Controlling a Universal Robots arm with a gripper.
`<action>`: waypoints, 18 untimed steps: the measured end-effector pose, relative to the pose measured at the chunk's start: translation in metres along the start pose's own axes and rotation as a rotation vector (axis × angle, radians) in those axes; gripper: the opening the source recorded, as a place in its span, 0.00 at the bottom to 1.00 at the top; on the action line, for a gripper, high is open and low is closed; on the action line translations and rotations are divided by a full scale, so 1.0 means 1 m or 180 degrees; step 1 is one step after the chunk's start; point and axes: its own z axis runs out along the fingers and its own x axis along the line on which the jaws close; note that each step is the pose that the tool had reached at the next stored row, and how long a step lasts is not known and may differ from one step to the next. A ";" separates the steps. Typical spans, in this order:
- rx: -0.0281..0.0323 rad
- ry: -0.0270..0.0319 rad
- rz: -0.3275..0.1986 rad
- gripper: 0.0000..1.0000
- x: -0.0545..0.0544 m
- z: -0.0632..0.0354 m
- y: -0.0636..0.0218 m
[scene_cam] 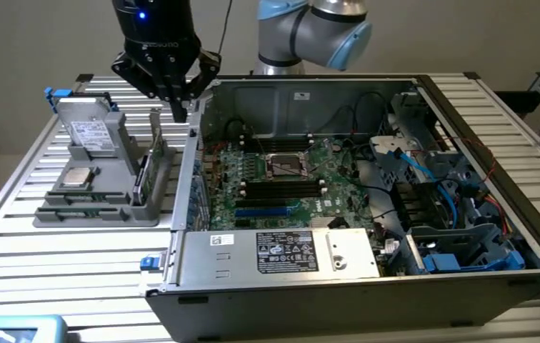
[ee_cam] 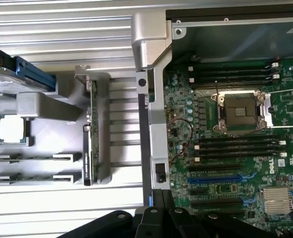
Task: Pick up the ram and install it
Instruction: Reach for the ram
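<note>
Hardly begun: the slim green circuit-board ram stick [scene_cam: 141,179] stands on edge, untouched, in the grey plastic parts holder [scene_cam: 89,216] on the slatted metal desk [scene_cam: 51,261]. The black tool [scene_cam: 181,111], pinched narrow and empty, hovers over the computer case's left rim. The black motherboard slots [ee_cam: 236,146] look unfilled.

Open computer case [scene_cam: 280,304] and grey tray [scene_cam: 98,216] with processor chip [scene_cam: 78,176] on slatted table [scene_cam: 22,250]

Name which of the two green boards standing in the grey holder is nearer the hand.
The taller expansion card, at the back end of the holder in the exterior view, close beside the hand. The slim ram stands farther along, toward the front.
</note>
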 end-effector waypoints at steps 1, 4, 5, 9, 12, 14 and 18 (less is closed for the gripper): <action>0.0000 0.0005 0.0000 0.11 0.004 0.0005 -0.0003; 0.0001 0.0015 0.0000 0.11 0.018 0.0022 -0.0014; 0.0001 0.0018 0.0001 0.11 0.023 0.0028 -0.0018; 0.0002 0.0027 0.0001 0.11 0.041 0.0053 -0.0041; 0.0002 0.0037 0.0001 0.11 0.054 0.0072 -0.0063; 0.0003 0.0047 0.0002 0.11 0.062 0.0095 -0.0075; 0.0006 0.0083 0.0003 0.11 0.074 0.0157 -0.0088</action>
